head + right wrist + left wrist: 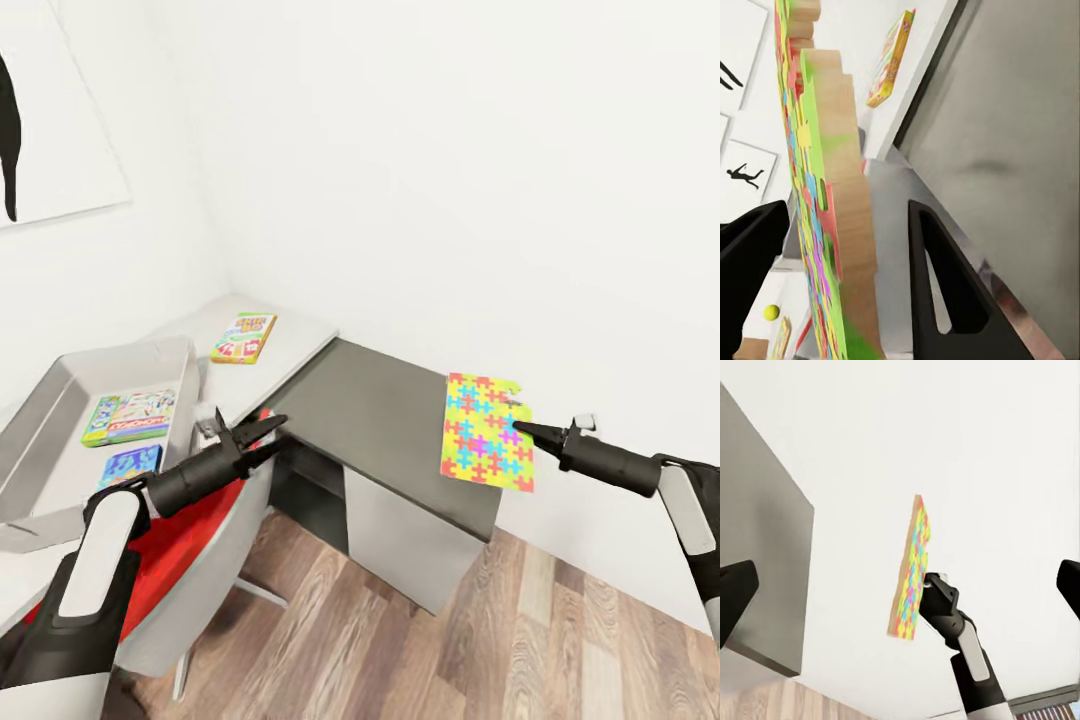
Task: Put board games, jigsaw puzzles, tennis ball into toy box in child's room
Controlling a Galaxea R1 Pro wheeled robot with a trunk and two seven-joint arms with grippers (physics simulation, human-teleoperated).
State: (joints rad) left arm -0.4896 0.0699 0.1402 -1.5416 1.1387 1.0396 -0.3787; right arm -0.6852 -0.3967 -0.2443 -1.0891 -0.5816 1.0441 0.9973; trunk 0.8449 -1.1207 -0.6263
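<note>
My right gripper (518,430) is shut on a jigsaw puzzle (485,430), a flat square of yellow, blue, pink and green pieces, held upright in the air past the dark end of the table (390,420). In the right wrist view the puzzle (825,187) stands edge-on between the black fingers (945,285). The toy box (110,355), a clear grey bin, sits at the left with a green-edged game box (130,417) and a blue flat item (130,465) inside. One board game (243,337) lies on the pale tabletop behind it. My left gripper (262,435) hovers open near the bin's corner. A tennis ball (771,312) shows small and far off.
A chair with a red seat (190,520) and grey shell stands under my left arm, tucked against the table. White walls close in behind the table, with a framed picture (50,120) on the left one. Wood-plank floor (450,640) lies in front of the table's white side panel.
</note>
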